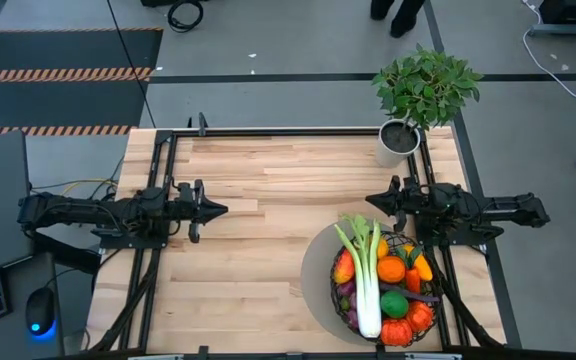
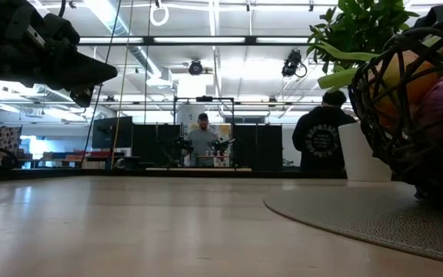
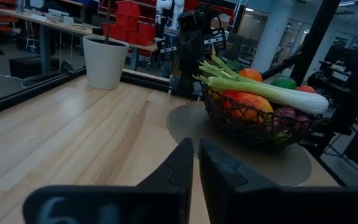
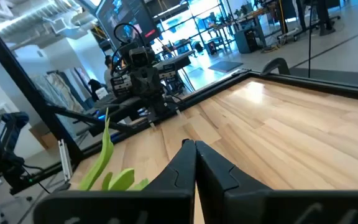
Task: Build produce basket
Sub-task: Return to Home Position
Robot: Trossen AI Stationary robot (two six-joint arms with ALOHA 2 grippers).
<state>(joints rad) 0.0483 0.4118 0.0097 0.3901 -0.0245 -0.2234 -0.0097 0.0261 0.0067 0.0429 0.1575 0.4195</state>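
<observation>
Ok so the produce looks all in. The basket (image 1: 333, 290) sits on a round grey mat (image 1: 313, 270) down at roughly 5 o'clock on the desk (image 1: 268, 190), seen from above, and it's piled up with an orange (image 1: 391, 268), a lime (image 1: 395, 303) and a little pumpkin (image 1: 396, 331), with the leek (image 1: 368, 285) on top. The leek is what matters here. Its long axis runs about 12 to 6 across the basket, with the white end at 6 and the green leaves fanning out at 12. Those leaf tips end up just beside the right claw (image 1: 372, 203), which hangs above the desk with the basket at its 6 o'clock. That claw is pinched closed with nothing in it, and the right wrist view shows the fingers (image 4: 182, 163) pressed together with green leaf tips poking in next to them. The left claw (image 1: 211, 210) is way over on the 9 o'clock side, also closed and empty, well apart from the basket, which is at about its 4 o'clock. So the right arm is by far the nearer one. My guess is all that's left is tucking the arms back, and the only snag I can see is the right claw brushing the leek leaves. The white plant pot (image 1: 396, 143) is at about 1 o'clock from that claw, near but not touching. The middle of the desk is bare wood, and a couple of people (image 2: 202, 138) are standing way off in the room behind.
</observation>
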